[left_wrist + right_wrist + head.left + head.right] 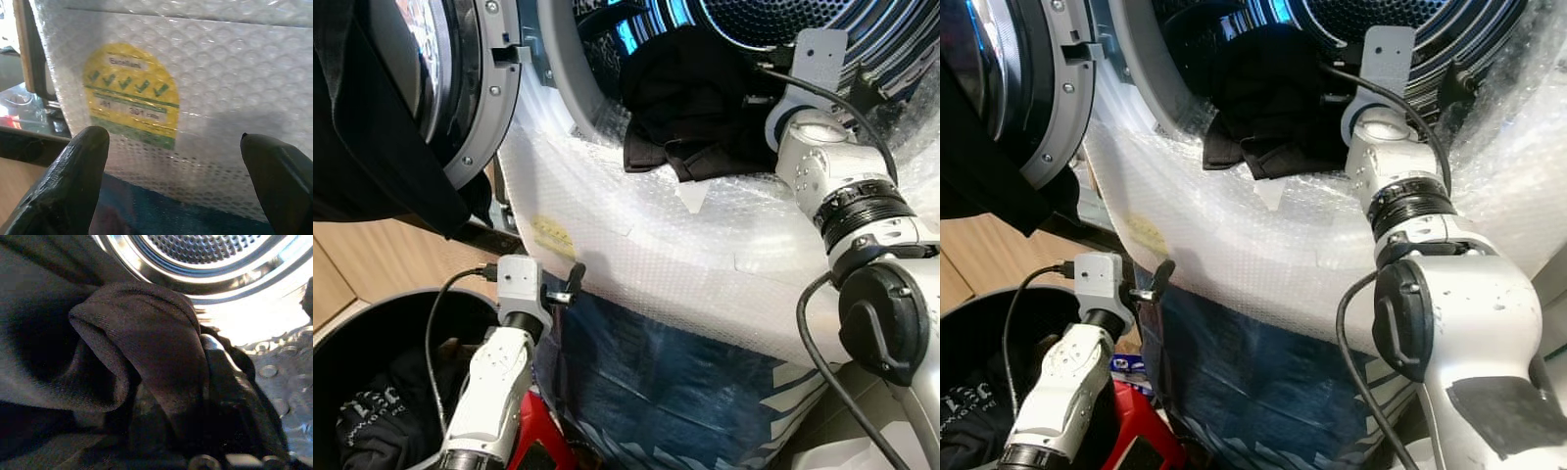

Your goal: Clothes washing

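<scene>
The right end effector (195, 396) is buried in a black garment (690, 103) at the mouth of the washing machine drum (195, 254); folds of the cloth wrap one finger, so whether it grips cannot be told. The garment drapes over the door rim onto bubble wrap (705, 255) covering the machine's front. The left end effector (176, 181) hangs lower, fingers spread wide and empty, just before a yellow sticker (132, 93) under the wrap: green ticks, "Excellent", blurred numbers. Beside it, a dark basket (372, 323) holds black clothing with unreadable white print.
</scene>
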Available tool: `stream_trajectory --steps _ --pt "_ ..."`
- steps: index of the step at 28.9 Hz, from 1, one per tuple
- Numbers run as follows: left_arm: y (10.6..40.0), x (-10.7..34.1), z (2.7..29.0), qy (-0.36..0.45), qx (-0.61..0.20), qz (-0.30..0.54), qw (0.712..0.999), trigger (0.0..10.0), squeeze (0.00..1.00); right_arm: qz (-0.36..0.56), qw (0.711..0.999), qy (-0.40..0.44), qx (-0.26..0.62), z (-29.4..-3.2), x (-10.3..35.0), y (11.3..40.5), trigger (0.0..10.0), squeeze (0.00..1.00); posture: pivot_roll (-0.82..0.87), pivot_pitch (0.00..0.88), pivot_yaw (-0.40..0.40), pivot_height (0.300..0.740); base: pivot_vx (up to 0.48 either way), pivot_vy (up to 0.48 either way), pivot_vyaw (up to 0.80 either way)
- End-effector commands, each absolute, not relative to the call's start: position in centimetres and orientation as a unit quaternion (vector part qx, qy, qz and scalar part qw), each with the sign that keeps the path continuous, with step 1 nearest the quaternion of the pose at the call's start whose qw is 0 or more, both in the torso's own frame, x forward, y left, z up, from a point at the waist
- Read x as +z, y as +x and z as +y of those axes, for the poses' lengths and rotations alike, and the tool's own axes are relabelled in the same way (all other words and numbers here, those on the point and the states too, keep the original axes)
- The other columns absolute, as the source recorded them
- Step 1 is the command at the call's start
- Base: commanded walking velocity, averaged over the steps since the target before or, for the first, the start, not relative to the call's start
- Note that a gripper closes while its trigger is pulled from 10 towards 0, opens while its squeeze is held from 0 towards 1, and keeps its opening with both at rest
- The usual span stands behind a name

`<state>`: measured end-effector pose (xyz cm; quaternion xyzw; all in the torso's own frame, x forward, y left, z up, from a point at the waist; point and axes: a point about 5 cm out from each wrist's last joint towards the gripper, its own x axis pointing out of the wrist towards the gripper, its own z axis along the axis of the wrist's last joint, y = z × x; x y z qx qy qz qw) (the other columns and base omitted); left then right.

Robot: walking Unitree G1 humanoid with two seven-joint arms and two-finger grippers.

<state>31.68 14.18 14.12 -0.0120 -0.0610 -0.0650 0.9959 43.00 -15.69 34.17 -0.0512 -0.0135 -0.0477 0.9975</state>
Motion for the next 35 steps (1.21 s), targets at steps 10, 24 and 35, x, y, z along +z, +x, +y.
stream_trajectory --steps 10,24,35 --pt "31.9 14.3 14.0 0.011 -0.076 -0.063 0.995 10.0 0.00 -0.057 0.993 -0.097 -0.025 -18.0 37.3 42.4 10.0 1.00 -0.10 0.000 -0.021 0.740 0.000 0.000 0.00" --pt "31.7 14.3 13.6 0.020 -0.088 -0.067 0.994 10.0 0.00 -0.054 0.990 -0.110 0.076 -18.0 36.8 42.0 10.0 1.00 -0.09 0.000 -0.020 0.740 0.000 0.000 0.00" --pt "31.6 14.4 13.6 0.027 -0.094 -0.069 0.993 10.0 0.00 -0.066 0.984 -0.136 0.094 -19.6 36.4 40.4 10.0 1.00 -0.09 0.000 -0.020 0.740 0.000 0.000 0.00"
